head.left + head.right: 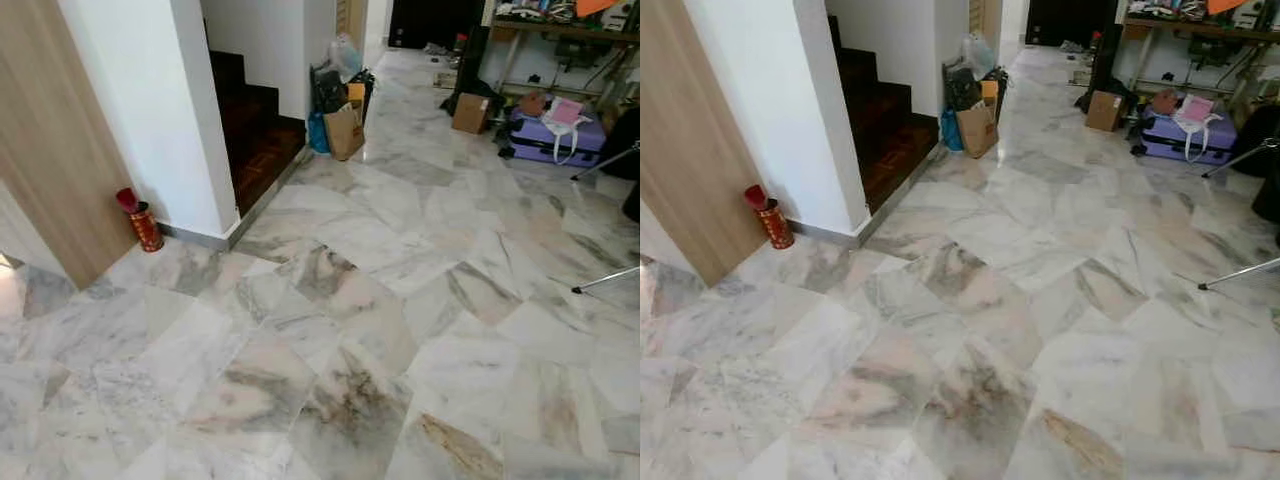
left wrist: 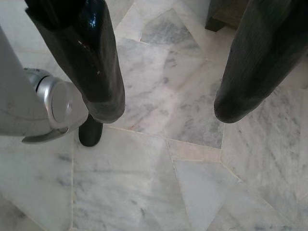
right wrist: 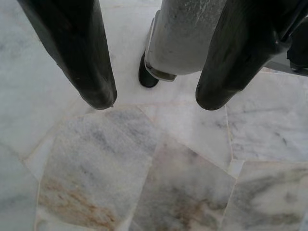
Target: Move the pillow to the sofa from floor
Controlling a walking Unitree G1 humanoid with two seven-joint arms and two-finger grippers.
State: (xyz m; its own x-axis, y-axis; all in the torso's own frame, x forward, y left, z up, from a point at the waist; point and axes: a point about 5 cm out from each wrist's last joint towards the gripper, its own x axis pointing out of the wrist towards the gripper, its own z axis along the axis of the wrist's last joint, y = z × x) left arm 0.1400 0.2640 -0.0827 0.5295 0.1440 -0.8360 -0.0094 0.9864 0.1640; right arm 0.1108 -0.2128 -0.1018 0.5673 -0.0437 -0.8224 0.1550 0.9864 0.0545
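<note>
Marble floor w/ grey and tan veining across most of head view. At 10 o'clock, red cylindrical tin standing upright at foot of white wall, just beside wood panel. At 11–12 o'clock, dark wooden stairs going up behind wall. At 12 o'clock, brown paper bag among cluster of bags, blue bag touching its left side. At 1 o'clock, cardboard box on floor. At 2 o'clock, purple suitcase lying flat under cluttered shelf, white bag on top. At 3 o'clock, thin tripod leg slanting over floor.

Pillow: can't tell where, none recognisable in these frames.

Left gripper: fingers spread wide apart, holding nothing, pointing down at marble; robot's silver leg and black foot beside.

Right gripper: fingers also parted, nothing between, hanging over floor, silver leg behind.
</note>
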